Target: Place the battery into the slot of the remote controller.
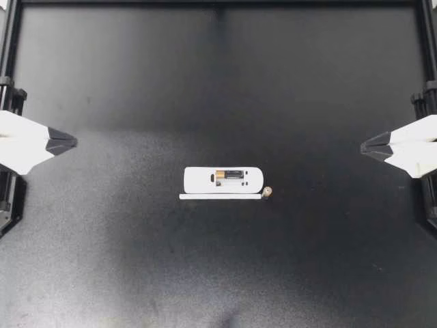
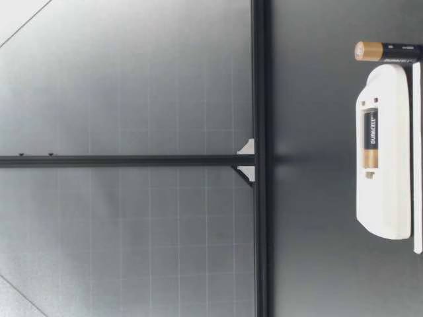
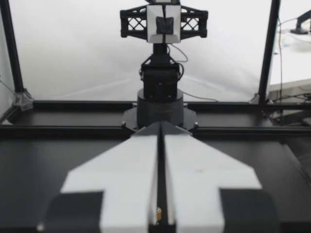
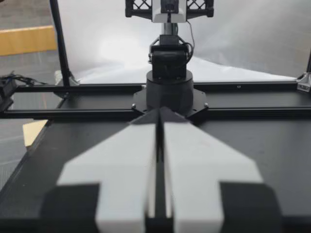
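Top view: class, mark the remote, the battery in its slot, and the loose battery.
remote (image 1: 198,180): top view, white body.
battery in the slot (image 1: 231,175): top view, its middle.
loose battery (image 1: 268,193): top view, its middle.

A matte black table (image 1: 205,273) lies bordered by black frame rails (image 2: 259,231).

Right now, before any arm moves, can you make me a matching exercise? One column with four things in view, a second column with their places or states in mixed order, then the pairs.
1. loose battery
2. second battery
3. thin white strip
4. left claw

a. shut, far from the remote controller
b. lying along the remote controller's long side
c. inside the remote controller's slot
d. outside the remote controller, by its end

Pairs: 1-d, 2-c, 3-b, 4-a.
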Motion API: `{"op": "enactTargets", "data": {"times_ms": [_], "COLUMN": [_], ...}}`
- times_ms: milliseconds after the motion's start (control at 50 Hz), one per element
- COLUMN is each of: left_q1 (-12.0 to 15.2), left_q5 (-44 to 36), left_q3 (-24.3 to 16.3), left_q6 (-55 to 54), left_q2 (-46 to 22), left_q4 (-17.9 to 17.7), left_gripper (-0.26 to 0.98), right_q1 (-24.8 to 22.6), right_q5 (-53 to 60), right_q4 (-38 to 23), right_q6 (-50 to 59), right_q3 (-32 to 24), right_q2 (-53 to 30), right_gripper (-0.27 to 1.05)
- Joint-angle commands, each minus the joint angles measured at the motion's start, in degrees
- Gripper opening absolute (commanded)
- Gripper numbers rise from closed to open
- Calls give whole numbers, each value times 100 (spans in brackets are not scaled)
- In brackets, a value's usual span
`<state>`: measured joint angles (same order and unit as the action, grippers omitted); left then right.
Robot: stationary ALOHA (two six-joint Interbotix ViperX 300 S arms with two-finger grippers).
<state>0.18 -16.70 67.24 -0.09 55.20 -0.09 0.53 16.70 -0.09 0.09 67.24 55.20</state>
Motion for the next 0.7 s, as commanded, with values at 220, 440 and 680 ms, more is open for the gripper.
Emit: {"op": "enactTargets", "data": {"times_ms": [220,440,680], "left_q1": [44,44,44], "left_q5": [-255,-264,-343], "left_q3": [-26,9,26], "left_q6": [26,18,18], "left_q2": [-62,-158,-237], "left_q4": [-9,-9,-9], "left_gripper": [-18,-18,-18], "right_q1": [9,18,237], "right_q5": [97,-1600,-3674], "right_q4": [-9,-9,-9], "right_q6": [97,272,281], "right_q3": [-308,-1310,-2435], "right_q2": [-457,-1907,-3454], "right_gripper": [-18,-18,-18]}}
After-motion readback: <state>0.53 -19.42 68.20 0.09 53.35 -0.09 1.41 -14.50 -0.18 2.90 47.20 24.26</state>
